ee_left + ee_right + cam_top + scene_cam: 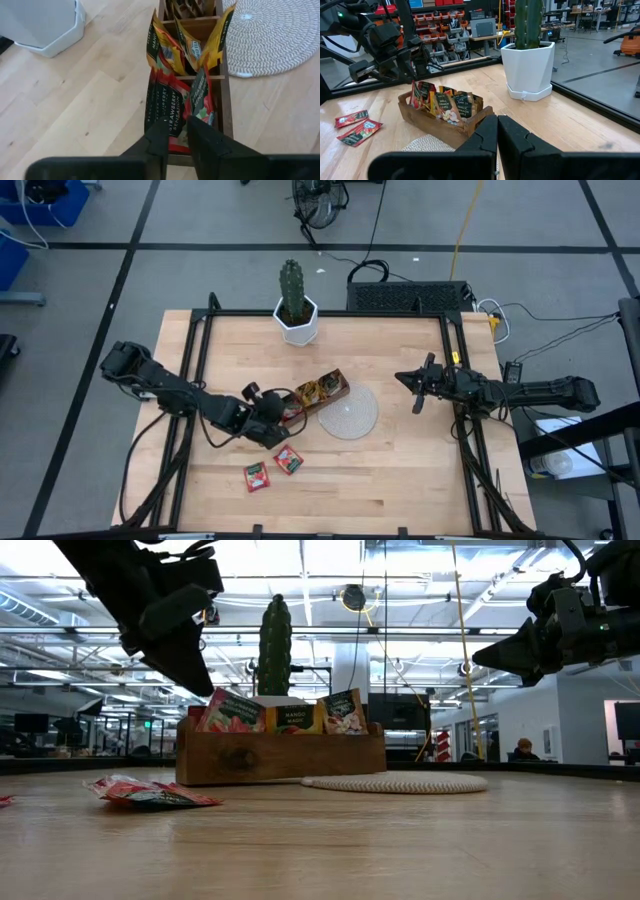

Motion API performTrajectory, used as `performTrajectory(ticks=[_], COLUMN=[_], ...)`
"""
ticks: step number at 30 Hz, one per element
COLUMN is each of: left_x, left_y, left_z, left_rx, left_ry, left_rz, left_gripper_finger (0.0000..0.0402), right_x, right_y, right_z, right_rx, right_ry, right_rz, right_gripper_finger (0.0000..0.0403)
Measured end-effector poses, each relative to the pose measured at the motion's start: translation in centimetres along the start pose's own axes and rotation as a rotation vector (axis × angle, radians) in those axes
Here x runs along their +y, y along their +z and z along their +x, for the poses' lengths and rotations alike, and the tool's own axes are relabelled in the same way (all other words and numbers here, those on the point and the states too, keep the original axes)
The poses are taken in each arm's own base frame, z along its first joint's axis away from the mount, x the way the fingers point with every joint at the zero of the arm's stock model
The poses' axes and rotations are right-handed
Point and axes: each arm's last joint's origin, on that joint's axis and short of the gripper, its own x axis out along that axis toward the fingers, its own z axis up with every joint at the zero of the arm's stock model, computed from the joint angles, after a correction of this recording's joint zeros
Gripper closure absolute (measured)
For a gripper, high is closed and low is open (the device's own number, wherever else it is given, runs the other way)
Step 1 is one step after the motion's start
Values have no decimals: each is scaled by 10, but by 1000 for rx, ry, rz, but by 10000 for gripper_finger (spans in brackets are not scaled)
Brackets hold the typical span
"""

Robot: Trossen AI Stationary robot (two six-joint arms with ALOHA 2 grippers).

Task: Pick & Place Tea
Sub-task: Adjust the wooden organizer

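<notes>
Tea sachets [165, 102]: red ones are stood upright in the end compartment of the wooden tray [322, 392], yellow ones in the next; two red sachets [272, 470] are left flat on the table [420, 470].
Left gripper [179, 131]: held over the tray's red end, fingers narrowly parted, nothing gripped.
Right gripper [497, 131]: held apart beyond the round woven mat [348, 412], fingers closed, empty.

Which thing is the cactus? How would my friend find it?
Look at the far edge of the wooden table, in the middle. A white angular pot stands there, beyond the brown tea tray. The cactus is the tall green column in it, the only plant on the table.
</notes>
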Motion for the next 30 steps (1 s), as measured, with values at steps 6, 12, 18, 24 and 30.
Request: performTrajectory(ticks=[6, 12, 18, 24, 30], left_x=[1, 18, 47, 82, 100], left_y=[0, 8, 31, 54, 70], left_z=[0, -13, -14, 44, 90], left_rx=[-16, -159, -278, -44, -48], left_ry=[21, 194, 381, 190, -15], left_rz=[42, 91, 29, -72, 32], left_gripper_finger=[276, 242, 241, 240, 284], right_x=[0, 0, 0, 0, 0], right_y=[0, 0, 0, 0, 0], right_z=[0, 0, 0, 0, 0], right_rx=[0, 0, 0, 0, 0], right_ry=[0, 0, 0, 0, 0], right_rz=[0, 0, 0, 0, 0], right_gripper_finger=[403, 403, 403, 403, 403])
